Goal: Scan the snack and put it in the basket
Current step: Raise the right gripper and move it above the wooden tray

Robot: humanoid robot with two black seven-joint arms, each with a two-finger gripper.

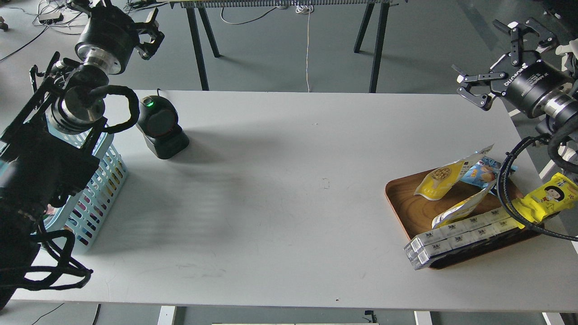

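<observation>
The snack [439, 179], a small yellow pouch picturing beige balls, leans on the brown wooden tray [403, 204] at the right of the table. The light blue basket [100, 186] stands at the table's left edge, mostly hidden behind my left arm. My right gripper [479, 53] is open and empty, high above the table's far right corner, well behind the tray. My left gripper [118, 13] is at the top left, beyond the table's far edge, its fingers spread apart and empty.
A black barcode scanner [160, 126] with a green light stands next to the basket. The tray also holds a blue snack packet [481, 172], a long yellow cartoon-face packet [549, 196], a second pouch [458, 210] and white boxes [456, 235]. My right arm's cable [508, 203] loops over the tray.
</observation>
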